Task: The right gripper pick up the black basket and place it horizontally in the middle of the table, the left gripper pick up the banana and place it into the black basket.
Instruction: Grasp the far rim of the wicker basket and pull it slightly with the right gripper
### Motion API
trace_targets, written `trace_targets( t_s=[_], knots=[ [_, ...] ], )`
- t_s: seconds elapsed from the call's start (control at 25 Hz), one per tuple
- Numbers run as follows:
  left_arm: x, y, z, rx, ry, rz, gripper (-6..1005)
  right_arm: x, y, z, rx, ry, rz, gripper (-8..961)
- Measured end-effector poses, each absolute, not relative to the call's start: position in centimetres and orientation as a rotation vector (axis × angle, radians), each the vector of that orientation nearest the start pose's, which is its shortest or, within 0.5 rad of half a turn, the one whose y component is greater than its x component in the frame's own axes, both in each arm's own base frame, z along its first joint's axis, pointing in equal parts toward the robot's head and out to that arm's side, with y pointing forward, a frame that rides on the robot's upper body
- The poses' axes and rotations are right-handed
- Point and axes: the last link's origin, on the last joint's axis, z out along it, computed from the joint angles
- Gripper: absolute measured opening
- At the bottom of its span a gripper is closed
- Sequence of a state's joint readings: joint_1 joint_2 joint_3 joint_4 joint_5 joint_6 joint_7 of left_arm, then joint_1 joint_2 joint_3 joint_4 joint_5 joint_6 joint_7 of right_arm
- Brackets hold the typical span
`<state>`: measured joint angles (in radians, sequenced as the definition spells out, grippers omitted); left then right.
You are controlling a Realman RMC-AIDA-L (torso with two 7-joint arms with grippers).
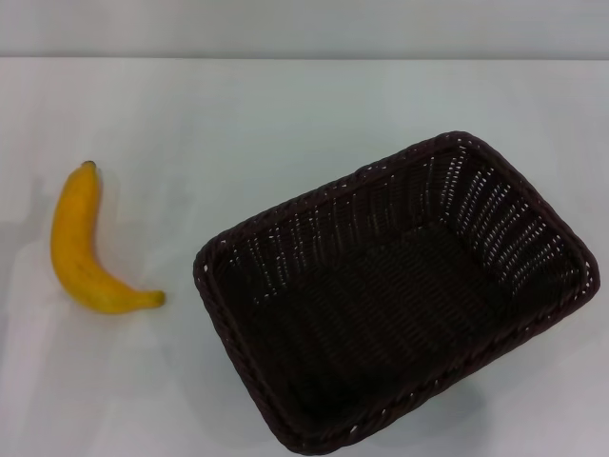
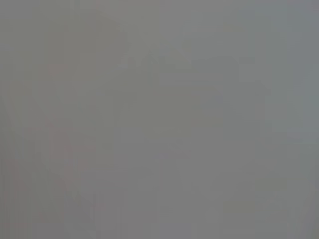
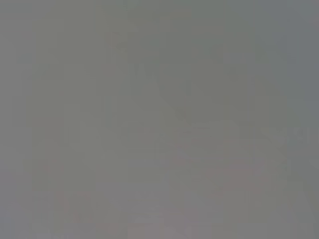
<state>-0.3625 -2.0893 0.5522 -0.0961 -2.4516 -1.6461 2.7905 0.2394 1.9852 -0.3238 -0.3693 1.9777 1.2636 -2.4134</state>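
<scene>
In the head view the black basket (image 1: 400, 305) sits on the white table (image 1: 285, 124) at the right, turned at a slant, with nothing inside it. The yellow banana (image 1: 81, 243) lies on the table at the left, dark stem tip pointing away from me, well apart from the basket. Neither the left gripper nor the right gripper shows in any view. Both wrist views show only a plain grey field.
The table's far edge (image 1: 304, 57) runs along the top of the head view. The basket's near corner reaches the bottom of that view.
</scene>
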Motion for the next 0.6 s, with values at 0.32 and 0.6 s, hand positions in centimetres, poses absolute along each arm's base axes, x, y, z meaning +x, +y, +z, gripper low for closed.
trace_targets(
  t_s=[0.32, 0.6],
  knots=[
    [-34.5, 27.0, 4.0, -1.270, -0.471, -0.976, 885, 42.4, 26.2, 13.7, -1.351, 0.584, 0.681, 783],
    [-34.6, 27.2, 4.3, -1.265, -0.457, -0.968, 882, 41.6, 26.4, 14.1, -1.397, 0.620, 0.787, 674]
  ],
)
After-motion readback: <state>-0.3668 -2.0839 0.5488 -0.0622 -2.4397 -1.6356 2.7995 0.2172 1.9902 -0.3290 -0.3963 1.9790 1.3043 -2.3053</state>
